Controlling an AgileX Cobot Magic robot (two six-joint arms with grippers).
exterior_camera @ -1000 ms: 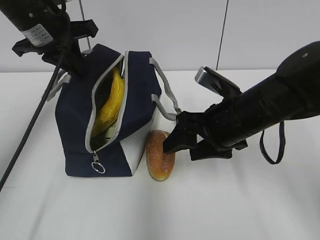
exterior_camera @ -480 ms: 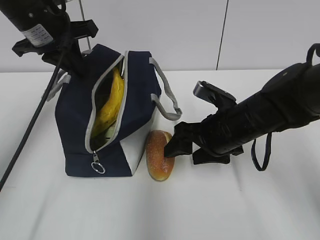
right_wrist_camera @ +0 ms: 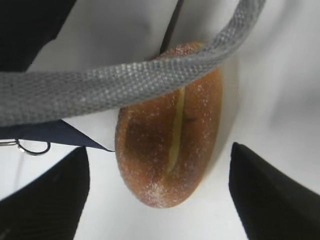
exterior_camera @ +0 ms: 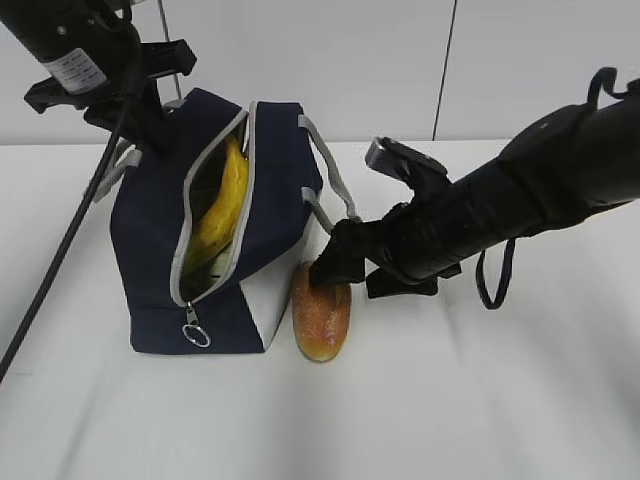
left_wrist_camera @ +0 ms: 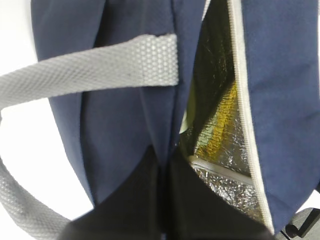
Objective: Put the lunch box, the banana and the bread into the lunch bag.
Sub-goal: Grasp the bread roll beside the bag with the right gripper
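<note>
The right gripper [right_wrist_camera: 157, 195] hangs over the bread [right_wrist_camera: 170, 130] with its jaws spread wide, one dark finger on each side of the roll and neither seen to touch it. In the exterior view the right gripper [exterior_camera: 335, 265] sits at the far end of the roll, low over the white tabletop [exterior_camera: 450, 400]. The bread [exterior_camera: 321, 318] lies on the tabletop just beside the white side panel of the lunch bag [exterior_camera: 150, 250], slashed top up. One grey strap handle [right_wrist_camera: 125, 85] of the bag arches across the wrist view above the roll.

The left gripper [left_wrist_camera: 162, 200] has its jaws pressed together on the navy fabric of the lunch bag [left_wrist_camera: 120, 125] beside the zipper opening. Silver lining shows inside. The bag's zipper stands open, and the banana [exterior_camera: 222, 205] rests inside it, its yellow length showing through the gap. The lunch box cannot be made out with certainty
</note>
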